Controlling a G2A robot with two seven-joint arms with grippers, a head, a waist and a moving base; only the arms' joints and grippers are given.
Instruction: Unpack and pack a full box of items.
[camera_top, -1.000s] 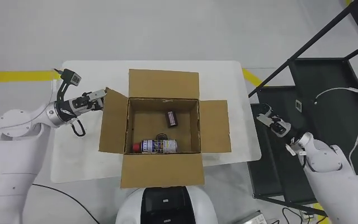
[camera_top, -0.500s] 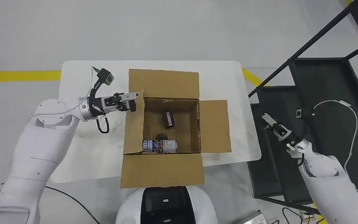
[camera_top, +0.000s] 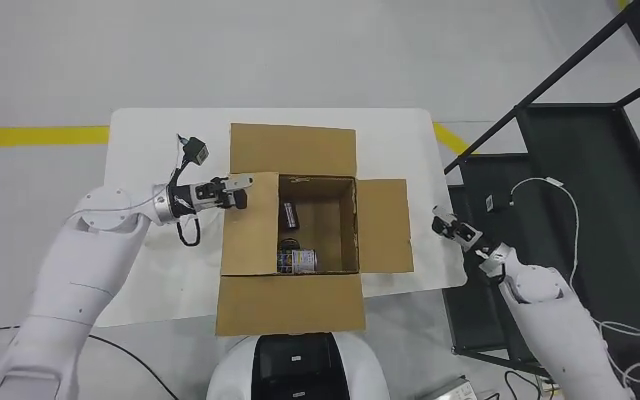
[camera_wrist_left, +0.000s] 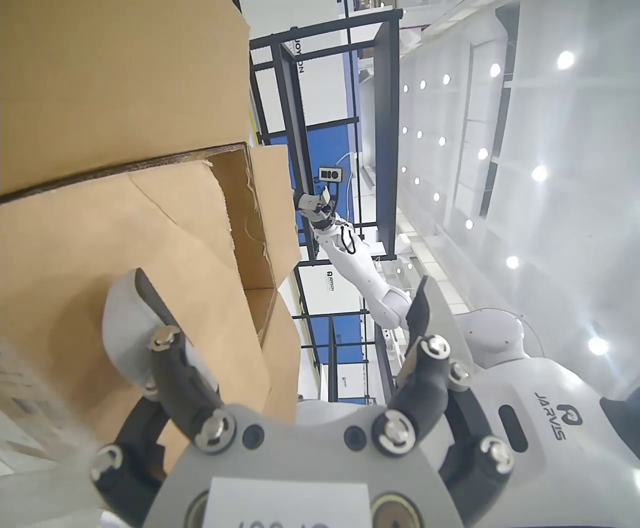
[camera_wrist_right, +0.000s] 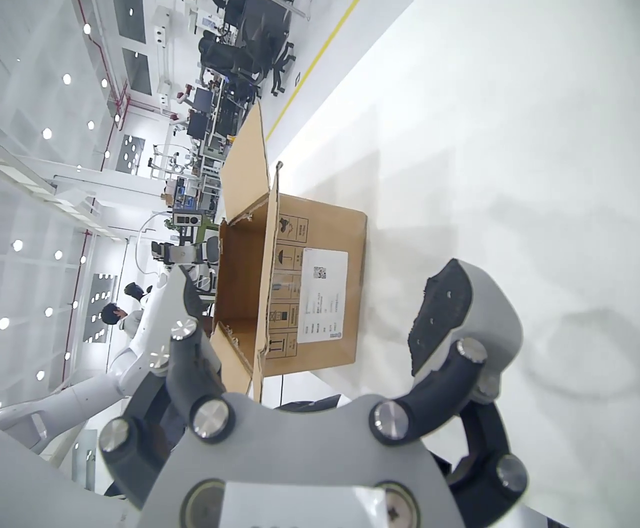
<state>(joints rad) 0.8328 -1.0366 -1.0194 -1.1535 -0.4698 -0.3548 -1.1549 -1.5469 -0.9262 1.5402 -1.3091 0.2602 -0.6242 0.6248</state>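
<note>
The box (camera_top: 293, 148) is seen mid-table (camera_top: 150, 270), three flaps spread out and the left flap (camera_top: 248, 235) tipped inward over the opening. Inside, a dark can (camera_top: 291, 214) and a bottle (camera_top: 298, 260) are found lying apart. The left gripper (camera_top: 240, 186) is placed at the tipped flap, spread wide, nothing gripped. The right gripper (camera_top: 445, 222) is held by the table's right edge, apart from the box, also wide and empty.

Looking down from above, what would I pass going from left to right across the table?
left hand → cardboard box → right hand → black metal rack
</note>
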